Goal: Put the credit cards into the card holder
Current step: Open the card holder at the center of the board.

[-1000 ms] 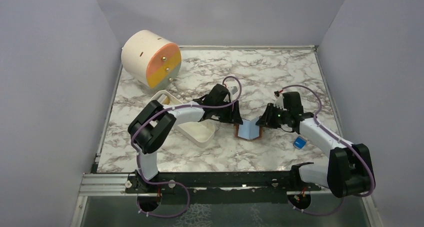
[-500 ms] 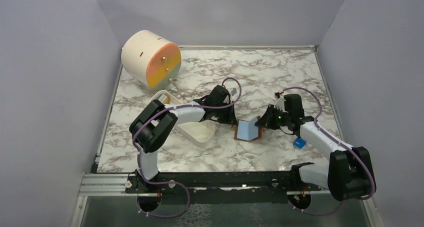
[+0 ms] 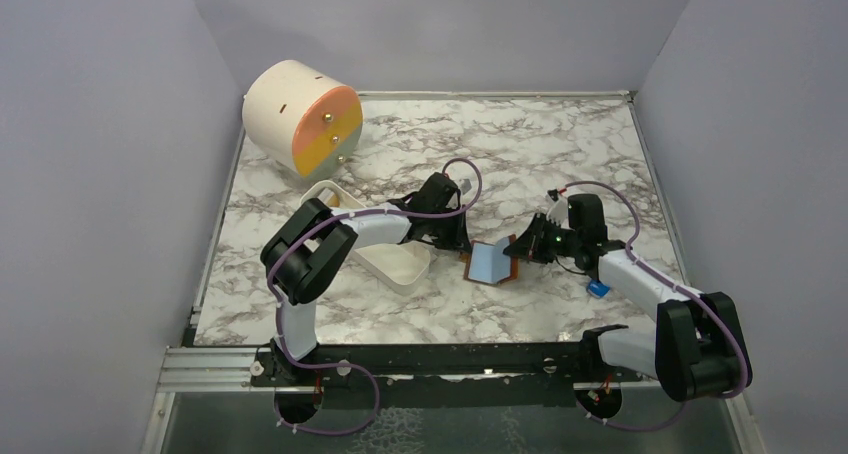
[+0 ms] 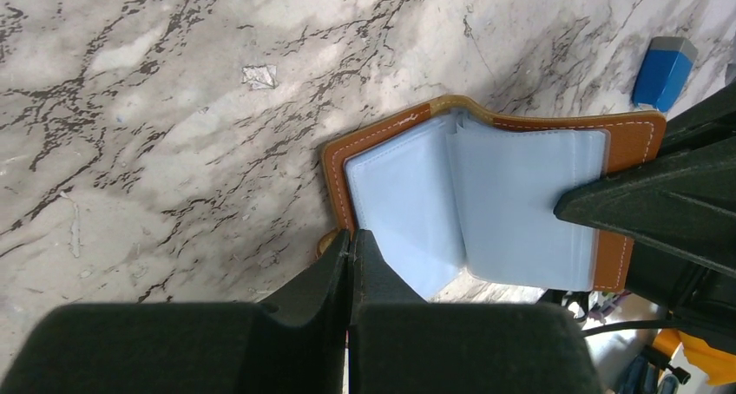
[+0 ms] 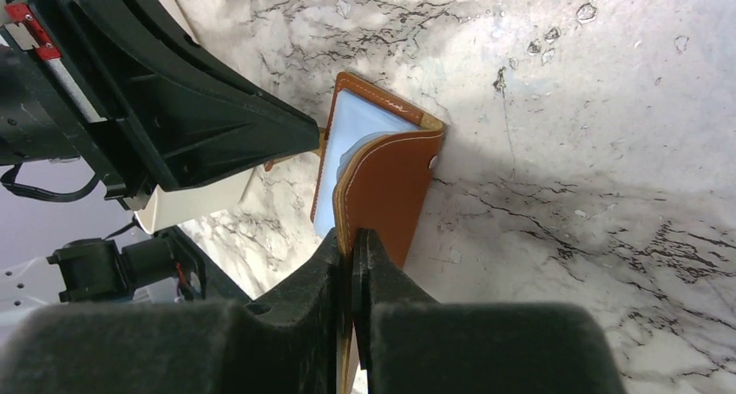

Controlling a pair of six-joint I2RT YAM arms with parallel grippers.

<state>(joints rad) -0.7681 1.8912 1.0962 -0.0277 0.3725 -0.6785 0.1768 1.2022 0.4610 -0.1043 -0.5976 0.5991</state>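
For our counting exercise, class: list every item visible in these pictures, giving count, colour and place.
card holder: 1, brown with pale blue pockets, table centre, open
tray: 1, white, left of the card holder
cylinder: 1, cream with orange-yellow face, back left corner
block: 1, blue, beside the right arm
table: 1, marble-patterned, under everything
left gripper: 1, black, shut on the card holder's left edge
right gripper: 1, black, shut on its brown right flap
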